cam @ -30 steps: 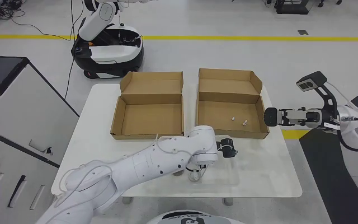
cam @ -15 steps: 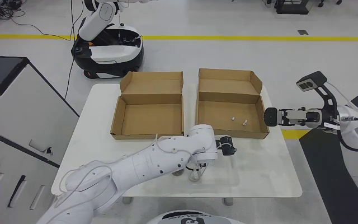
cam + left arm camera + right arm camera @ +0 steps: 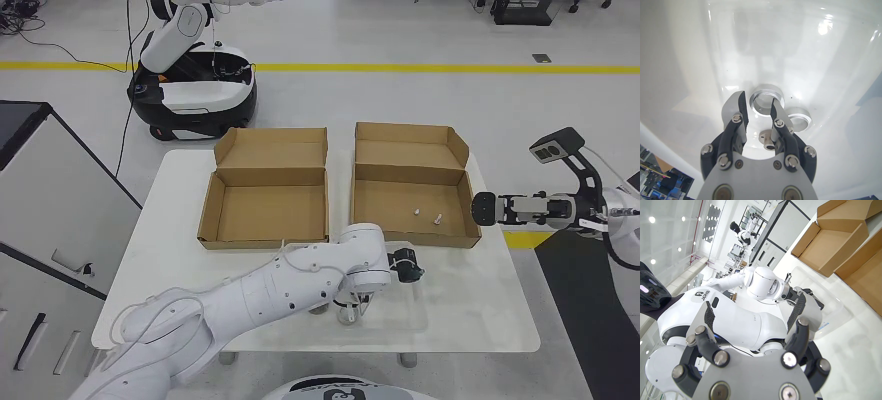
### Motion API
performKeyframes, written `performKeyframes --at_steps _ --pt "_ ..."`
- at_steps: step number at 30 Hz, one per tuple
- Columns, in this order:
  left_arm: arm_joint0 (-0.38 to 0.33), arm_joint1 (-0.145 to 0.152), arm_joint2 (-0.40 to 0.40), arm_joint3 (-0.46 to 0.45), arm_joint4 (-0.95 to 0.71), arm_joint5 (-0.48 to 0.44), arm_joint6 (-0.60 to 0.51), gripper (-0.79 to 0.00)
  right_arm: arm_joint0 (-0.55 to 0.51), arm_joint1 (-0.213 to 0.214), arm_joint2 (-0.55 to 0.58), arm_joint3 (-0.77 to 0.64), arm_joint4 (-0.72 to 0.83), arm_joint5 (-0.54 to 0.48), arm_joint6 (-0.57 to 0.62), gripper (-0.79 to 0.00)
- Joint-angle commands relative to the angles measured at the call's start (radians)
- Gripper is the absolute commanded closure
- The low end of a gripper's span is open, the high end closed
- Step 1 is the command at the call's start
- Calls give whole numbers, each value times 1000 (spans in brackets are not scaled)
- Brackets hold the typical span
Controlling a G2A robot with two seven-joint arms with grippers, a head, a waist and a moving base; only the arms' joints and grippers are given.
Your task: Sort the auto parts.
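Left gripper (image 3: 757, 96), jaws moderately apart, low over metal ring (image 3: 763, 92); ring partly between fingertips.

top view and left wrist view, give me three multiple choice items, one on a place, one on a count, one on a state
1. Where do the two small parts lie?
A. in the box nearer the right pincer
B. in the other box
C. on the bare table

2. How many metal rings lie by the left pincer in its wrist view?
A. one
B. two
C. four

3. How does the left pincer stand?
A. open
B. shut on a ring
C. shut on nothing

Answers:
1 A, both parts rest on that box's floor in the top view.
2 B, one ring sits at the pincer's tips and a second lies beside it.
3 A, a wide gap shows between its fingers.
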Motion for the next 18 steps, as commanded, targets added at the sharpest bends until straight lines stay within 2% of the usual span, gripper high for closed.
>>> performKeyframes --at_steps 1,18 --pt "-1 1 -2 -1 -1 1 1 -326 0 0 0 0 0 0 0 -785" --pt "-15 -11 6 43 0 -16 16 -296 0 0 0 0 0 0 0 -785"
